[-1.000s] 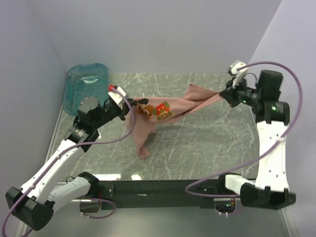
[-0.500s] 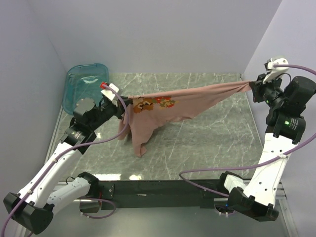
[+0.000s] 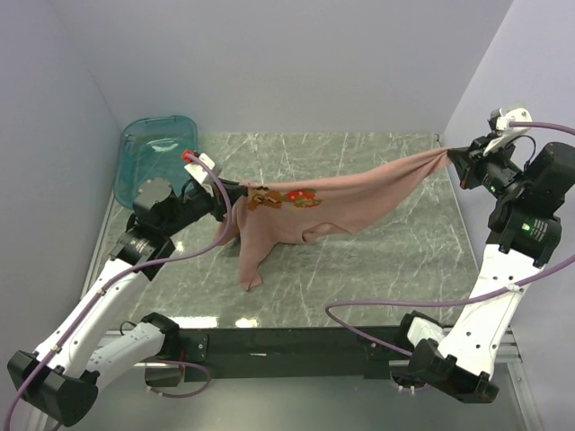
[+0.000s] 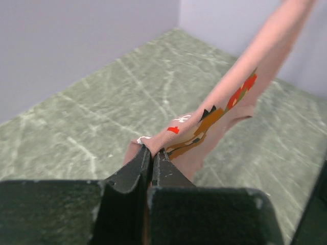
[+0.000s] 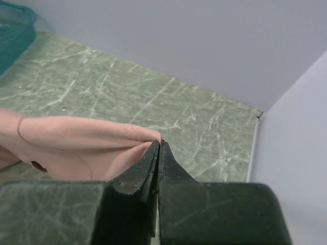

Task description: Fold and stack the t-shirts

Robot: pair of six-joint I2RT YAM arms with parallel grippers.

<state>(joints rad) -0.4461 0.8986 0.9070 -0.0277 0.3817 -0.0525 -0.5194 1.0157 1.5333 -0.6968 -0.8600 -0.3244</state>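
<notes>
Item: dusty-pink cotton t-shirt (image 3: 350, 190), soft, light, strung above green marbled surface (image 3: 377, 260) from left of the middle toward far-right corner | left hand (image 3: 234, 190), right hand (image 3: 451, 160): each pinching an end | likely best held by hems

This looks like a robot test lab. A green marble-patterned table (image 3: 377, 260) is boxed in by bare pale walls (image 3: 296, 63). A white left arm (image 3: 99, 301) and right arm (image 3: 499, 278) are bolted to a black rail (image 3: 287, 346) along the bottom of the frame. Purple cables (image 3: 328, 312) loop off them, and a teal plastic bin (image 3: 153, 157) sits at upper left.
</notes>
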